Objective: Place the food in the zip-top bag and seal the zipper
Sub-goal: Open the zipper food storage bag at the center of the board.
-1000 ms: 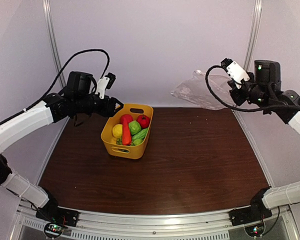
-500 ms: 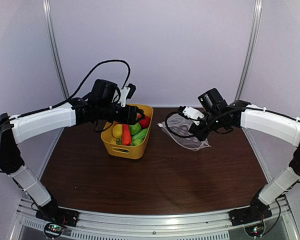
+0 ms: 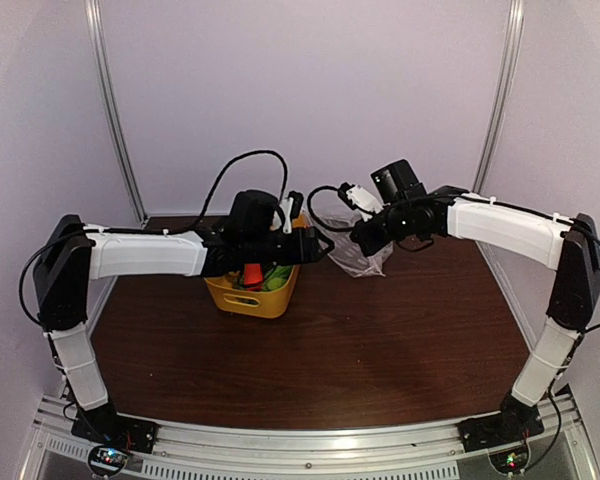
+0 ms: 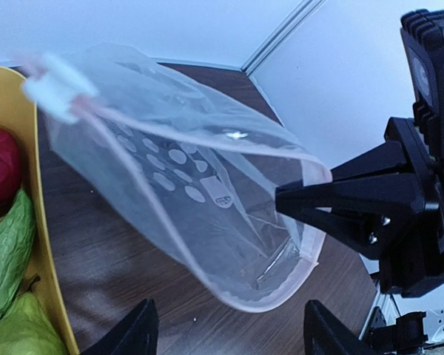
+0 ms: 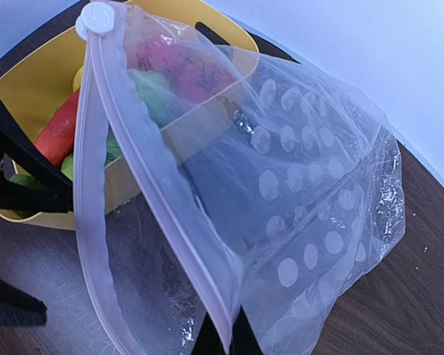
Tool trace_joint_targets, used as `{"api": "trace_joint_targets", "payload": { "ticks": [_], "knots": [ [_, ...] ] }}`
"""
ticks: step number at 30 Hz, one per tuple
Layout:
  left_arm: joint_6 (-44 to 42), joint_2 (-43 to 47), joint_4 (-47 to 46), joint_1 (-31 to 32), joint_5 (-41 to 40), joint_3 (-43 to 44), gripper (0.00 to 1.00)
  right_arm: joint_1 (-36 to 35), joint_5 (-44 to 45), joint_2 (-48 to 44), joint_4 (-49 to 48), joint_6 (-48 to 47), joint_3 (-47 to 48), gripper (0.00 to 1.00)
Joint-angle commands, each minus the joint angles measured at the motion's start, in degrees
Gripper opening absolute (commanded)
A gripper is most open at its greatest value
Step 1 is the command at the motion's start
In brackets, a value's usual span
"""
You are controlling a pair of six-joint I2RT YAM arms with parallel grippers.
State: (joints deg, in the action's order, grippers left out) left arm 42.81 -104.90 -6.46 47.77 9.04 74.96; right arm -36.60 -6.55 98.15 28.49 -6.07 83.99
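Observation:
The zip-top bag (image 5: pixel 311 192), clear with pale dots, hangs just right of the yellow basket (image 3: pixel 242 298). My right gripper (image 5: pixel 226 342) is shut on the bag's mouth edge, on the zipper (image 5: pixel 159 200). A white slider (image 5: pixel 96 18) sits at the zipper's far end. The mouth gapes toward my left gripper (image 4: pixel 229 336). That gripper is open, with the bag's lower rim just above its fingers and nothing between them. The food lies in the basket: an orange carrot (image 5: pixel 59 133), a red round one (image 4: pixel 0 163) and a green cucumber (image 4: pixel 7 251).
In the top view both arms meet at mid-table just right of the basket, the left gripper (image 3: pixel 318 246) facing the right one (image 3: pixel 358 238) with the bag (image 3: pixel 365 258) between. Dark wood table (image 3: pixel 380 350). Metal posts stand at the back corners.
The right arm swung the bag down from the back right to beside the basket. The left arm reached across the basket toward the bag and its jaws opened wider.

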Motion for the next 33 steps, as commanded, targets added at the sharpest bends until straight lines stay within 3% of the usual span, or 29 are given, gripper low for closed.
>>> {"api": "trace_joint_targets", "payload": {
  "ticks": [1, 6, 14, 20, 22, 24, 26, 33],
  "knots": [
    [6.08, -3.46, -1.20, 0.57, -4.50, 7.64, 0.69, 0.29, 0.72, 0.69, -0.90, 5.30, 1.80, 0.00],
    [10.43, -9.63, 7.83, 0.48, -6.99, 16.66, 0.58, 0.04, 2.75, -3.67, -3.59, 5.78, -2.05, 0.00],
    [14.41, -11.60, 9.36, 0.49, -8.15, 16.47, 0.40, 0.52, 7.53, -9.08, -5.86, 4.89, -6.28, 0.00],
    [10.64, -12.54, 6.96, 0.65, -9.31, 18.53, 0.08, 1.98, 6.84, -10.90, -4.91, 4.61, -6.83, 0.00],
    [6.29, -12.71, 2.20, 1.00, -5.94, 18.81, 0.13, 2.29, 7.06, -11.49, -5.46, 3.60, -8.23, 0.00],
    [2.34, -12.65, 0.23, 1.55, -2.88, 19.52, 0.35, 2.67, 7.25, -12.00, -5.71, 2.50, -10.14, 0.00],
    [-0.26, -12.14, 0.09, 1.78, 0.69, 20.01, 0.51, 3.24, 7.24, -12.90, -6.28, 1.03, -12.32, 0.00],
    [-7.53, -2.51, 4.39, 1.89, 9.62, 10.26, 0.59, 10.29, 1.65, -16.57, -5.18, -4.42, -17.54, 0.00]
  ]
}}
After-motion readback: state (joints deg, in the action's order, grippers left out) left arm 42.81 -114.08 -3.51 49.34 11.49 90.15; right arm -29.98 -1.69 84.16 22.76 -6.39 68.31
